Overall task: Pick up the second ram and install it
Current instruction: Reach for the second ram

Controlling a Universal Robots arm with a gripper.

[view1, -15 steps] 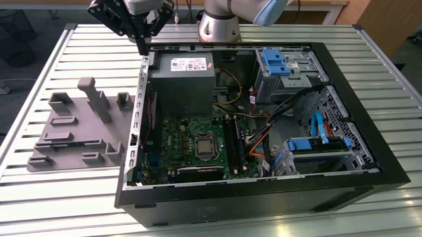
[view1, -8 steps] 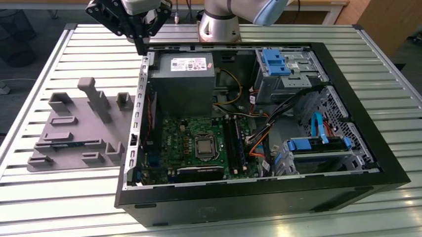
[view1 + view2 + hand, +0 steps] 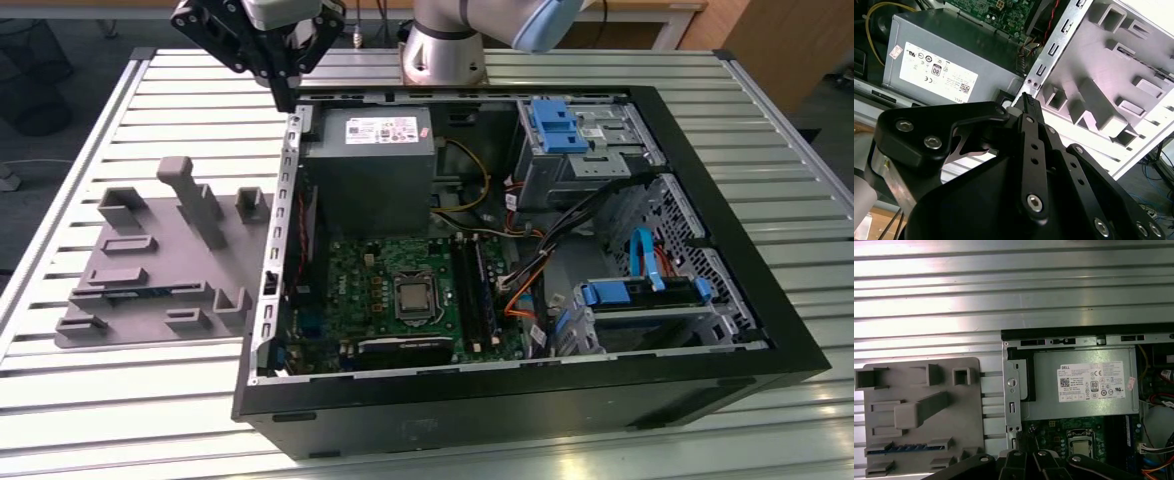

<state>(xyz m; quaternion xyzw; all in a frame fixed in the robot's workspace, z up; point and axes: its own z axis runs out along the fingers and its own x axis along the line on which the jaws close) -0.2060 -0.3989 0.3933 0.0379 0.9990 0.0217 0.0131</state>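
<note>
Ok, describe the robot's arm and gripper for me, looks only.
The arm is silver-grey metal with round, tube-like joint housings and a light-blue plastic cap. The gripper is matte black. Its angular linkage plates are joined by silver screw heads and taper into slim black fingers with small holes along them.

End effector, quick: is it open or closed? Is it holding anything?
End effector: closed, holding nothing.
</note>
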